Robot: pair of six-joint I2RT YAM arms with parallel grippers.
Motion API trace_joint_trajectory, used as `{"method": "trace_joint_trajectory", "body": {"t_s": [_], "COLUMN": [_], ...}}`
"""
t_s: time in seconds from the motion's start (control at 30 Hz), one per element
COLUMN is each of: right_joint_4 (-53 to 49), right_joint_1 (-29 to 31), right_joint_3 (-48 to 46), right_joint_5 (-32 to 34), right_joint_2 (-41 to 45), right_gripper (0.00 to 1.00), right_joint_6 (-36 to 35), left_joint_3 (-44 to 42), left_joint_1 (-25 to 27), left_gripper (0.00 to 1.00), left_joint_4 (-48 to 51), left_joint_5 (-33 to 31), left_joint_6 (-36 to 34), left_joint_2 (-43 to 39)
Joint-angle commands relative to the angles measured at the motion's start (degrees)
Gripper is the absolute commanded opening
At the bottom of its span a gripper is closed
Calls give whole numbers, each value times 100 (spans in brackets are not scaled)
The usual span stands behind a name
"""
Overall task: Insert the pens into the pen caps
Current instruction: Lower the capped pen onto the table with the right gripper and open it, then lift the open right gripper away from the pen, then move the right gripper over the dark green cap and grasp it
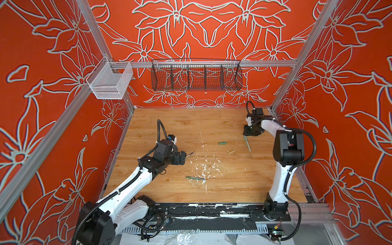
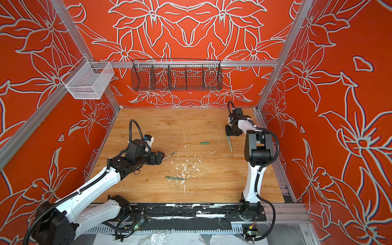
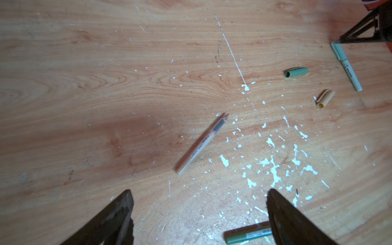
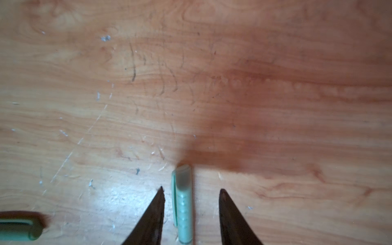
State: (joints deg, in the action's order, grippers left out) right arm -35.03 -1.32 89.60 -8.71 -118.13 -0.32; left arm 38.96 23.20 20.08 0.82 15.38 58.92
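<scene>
Wooden table (image 1: 169, 127) | pale green pen (image 4: 184, 203) capped | tan pen (image 3: 199, 144) uncapped

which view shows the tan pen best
The left wrist view: the tan pen lies whole and uncapped there, label and tip plain. Both top views show the pen only as a thin small sliver. The right wrist view misses it.

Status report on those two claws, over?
Left gripper open near uncapped slim tan pen. Right gripper open, straddling capped pale green pen. Dark green pen uncapped. Nothing blocking.
</scene>
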Motion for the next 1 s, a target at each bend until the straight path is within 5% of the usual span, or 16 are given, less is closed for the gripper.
{"method": "trace_joint_trajectory", "body": {"t_s": [0.0,0.17,0.4,0.63,0.97], "right_joint_4": [-143,-142,-480,732,1795], "right_joint_1": [7,225,1541,2197,2198], "right_joint_3": [-100,-585,-1201,-2510,-2777], "right_joint_5": [53,-197,52,-26,-474], "right_joint_2": [736,1688,2470,3252,2292], "right_gripper": [43,44,45,46,47], "right_joint_6": [214,621,1320,2492,3143], "left_joint_3": [211,366,457,470,490], "left_joint_1": [-36,-18,-18,-17,-17], "left_gripper": [97,97,97,97,97], "left_joint_4": [12,195,329,545,520], "left_joint_5": [646,851,879,920,858], "left_joint_6": [-83,7,95,140,97], "left_joint_2": [73,31,-489,-740,-732]}}
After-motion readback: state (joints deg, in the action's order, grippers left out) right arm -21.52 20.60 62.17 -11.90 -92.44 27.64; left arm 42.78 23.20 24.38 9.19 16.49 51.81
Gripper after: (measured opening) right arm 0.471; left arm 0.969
